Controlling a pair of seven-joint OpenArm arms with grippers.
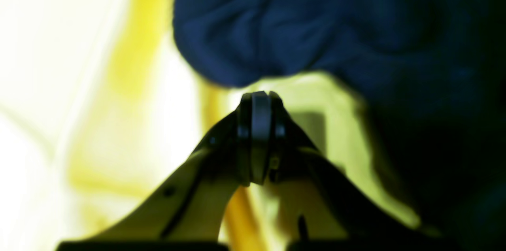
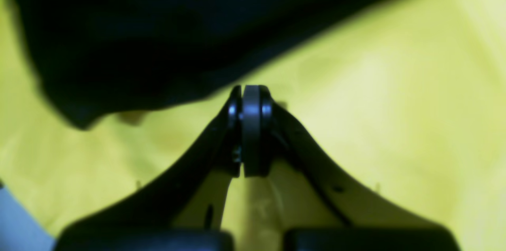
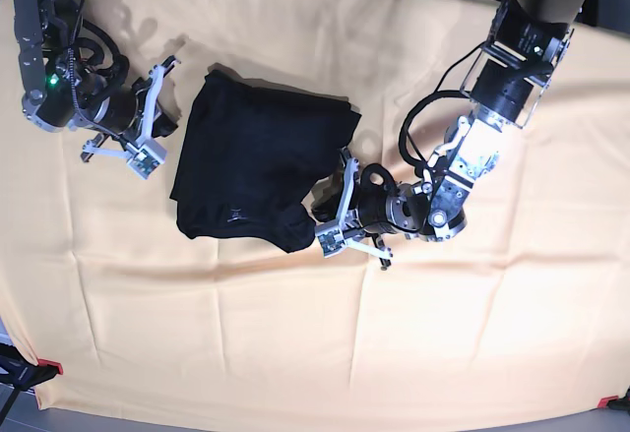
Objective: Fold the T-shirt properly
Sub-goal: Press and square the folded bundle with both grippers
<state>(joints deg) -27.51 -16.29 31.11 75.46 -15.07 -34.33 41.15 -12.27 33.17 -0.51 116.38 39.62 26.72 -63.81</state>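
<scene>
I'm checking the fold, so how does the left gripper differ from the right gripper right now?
The left gripper sits at the T-shirt's lower corner; the right gripper sits beside its opposite edge. Both point down at a tilt; the left tilts more. Both are shut and hold nothing.

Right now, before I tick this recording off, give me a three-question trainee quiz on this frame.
1. True or false: the left gripper is clamped on the T-shirt.
2. What covers the table? A) pale yellow-orange cloth B) bare wood C) blue mat
3. In the base view, on which side of the T-shirt is the right gripper?

Key: 1 false, it is shut with nothing between its fingertips; 2 A; 3 that view's left.
</scene>
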